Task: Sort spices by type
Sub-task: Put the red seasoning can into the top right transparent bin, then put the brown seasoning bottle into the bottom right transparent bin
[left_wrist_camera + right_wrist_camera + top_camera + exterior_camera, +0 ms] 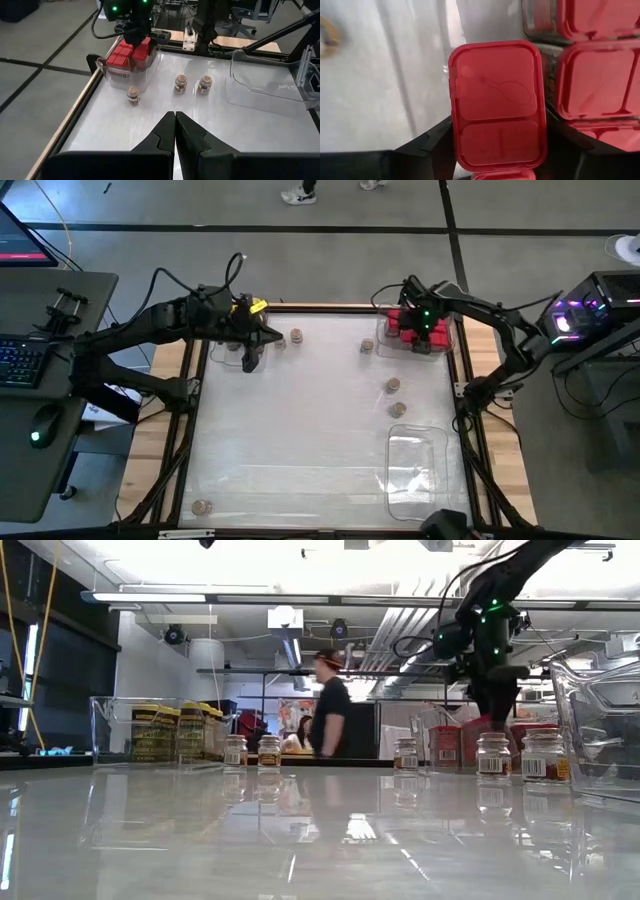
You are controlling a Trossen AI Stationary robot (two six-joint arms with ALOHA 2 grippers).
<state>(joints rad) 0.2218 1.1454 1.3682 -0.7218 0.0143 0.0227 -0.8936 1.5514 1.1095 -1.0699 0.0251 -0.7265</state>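
While over the tray (452,340), right gripper (495,150) jaws flanking a red box (496,105).

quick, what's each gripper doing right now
left gripper: shut, holding nothing, by the tray of yellow-lidded jars.
right gripper: fingers on either side of a red box in the tray of red boxes; grip cannot be told.
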